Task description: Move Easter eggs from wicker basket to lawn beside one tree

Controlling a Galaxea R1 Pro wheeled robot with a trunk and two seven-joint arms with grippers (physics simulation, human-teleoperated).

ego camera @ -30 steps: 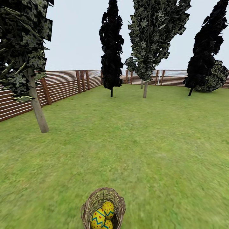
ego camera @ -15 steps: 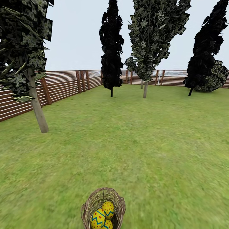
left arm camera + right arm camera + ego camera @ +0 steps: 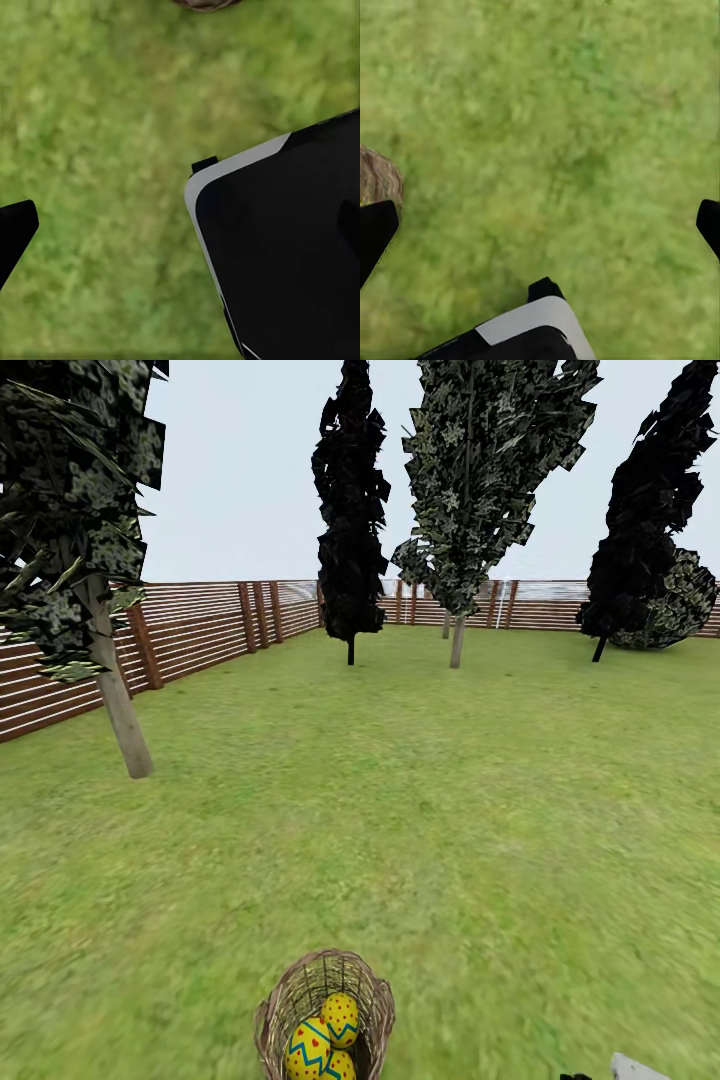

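The wicker basket (image 3: 324, 1015) stands on the lawn (image 3: 420, 810) at the near edge of the head view, and all three Easter eggs (image 3: 325, 1040) lie inside it, touching one another: one with red dots (image 3: 341, 1019) uppermost, one with blue zigzag bands (image 3: 308, 1050) beside it, and a third (image 3: 340, 1068) partly cut off by the frame edge. A slim tree (image 3: 118, 710) with a pale trunk and speckled foliage rises well apart from the basket on the left, close to the slatted wooden fence (image 3: 200, 625); a second speckled tree (image 3: 458, 635) and an all-black tree (image 3: 351, 560) stand farther back. In the right wrist view the right claw (image 3: 540, 229) hangs over bare grass with its two dark fingertips (image 3: 375, 232) spread wide at opposite edges of the picture, holding nothing and touching nothing; a brown patch of the basket (image 3: 376, 176) shows just beside one fingertip. In the left wrist view only one dark fingertip (image 3: 15, 229) of the left claw is visible over the grass, with a black grey-edged part of the robot (image 3: 285, 247) across from it, so I cannot tell how far that claw is spread; a sliver of the basket (image 3: 206, 4) shows at the frame edge
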